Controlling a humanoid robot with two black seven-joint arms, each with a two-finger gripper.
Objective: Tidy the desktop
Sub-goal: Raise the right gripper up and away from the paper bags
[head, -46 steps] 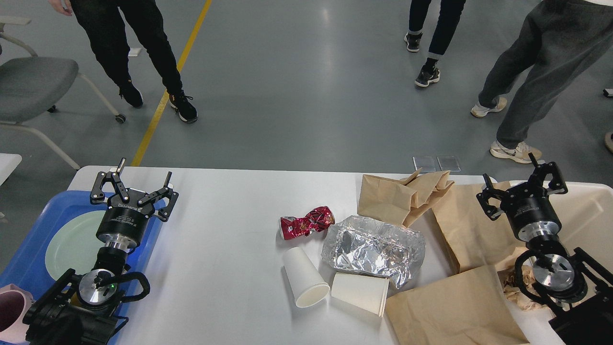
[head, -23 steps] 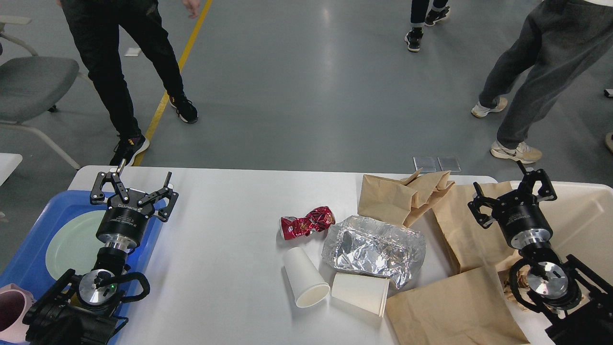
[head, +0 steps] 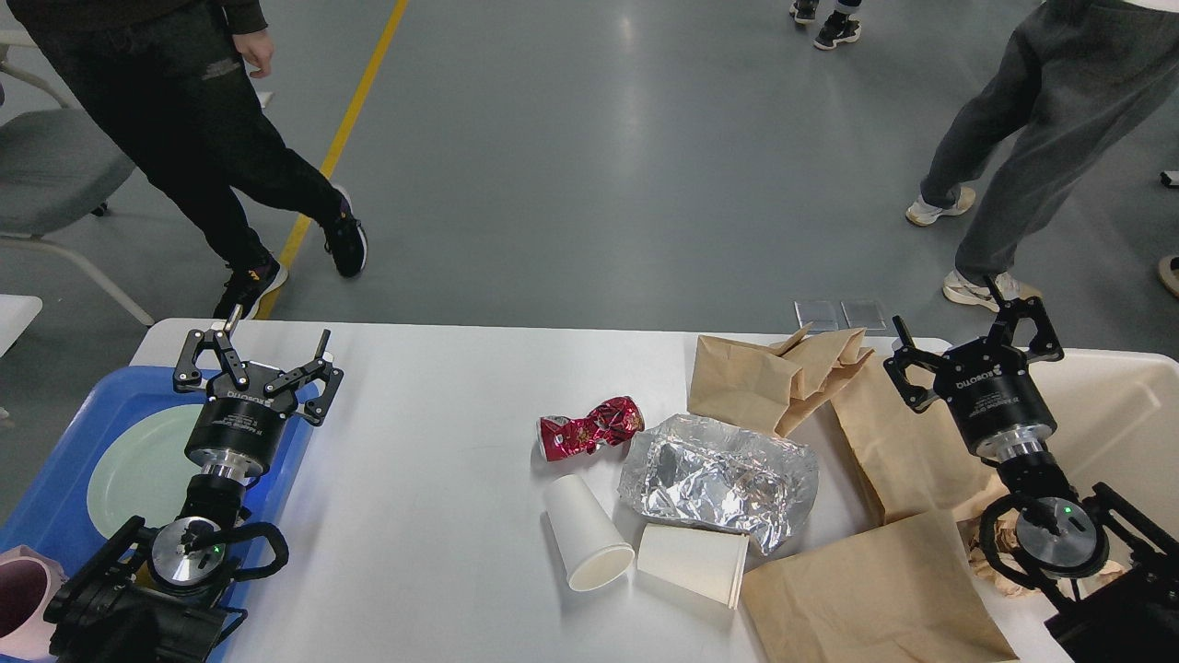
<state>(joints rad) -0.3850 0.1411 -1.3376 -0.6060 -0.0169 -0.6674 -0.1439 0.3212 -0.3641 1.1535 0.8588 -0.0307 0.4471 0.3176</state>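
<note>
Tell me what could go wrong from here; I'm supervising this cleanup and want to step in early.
1. The two paper cups lie on their sides; a nudge could roll them along the desktop.
2. The crumpled foil overlaps one cup and touches the brown paper bag, so lifting one may drag the others.
3. The open right gripper hovers near the bag and could snag it.

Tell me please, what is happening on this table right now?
A two-armed robot is set to tidy the desktop, but neither gripper holds anything. The left gripper hangs open over the blue tray. The right gripper is open above the paper bags, beside the cream bin. A crushed can, foil and two tipped cups lie untouched mid-table.
</note>
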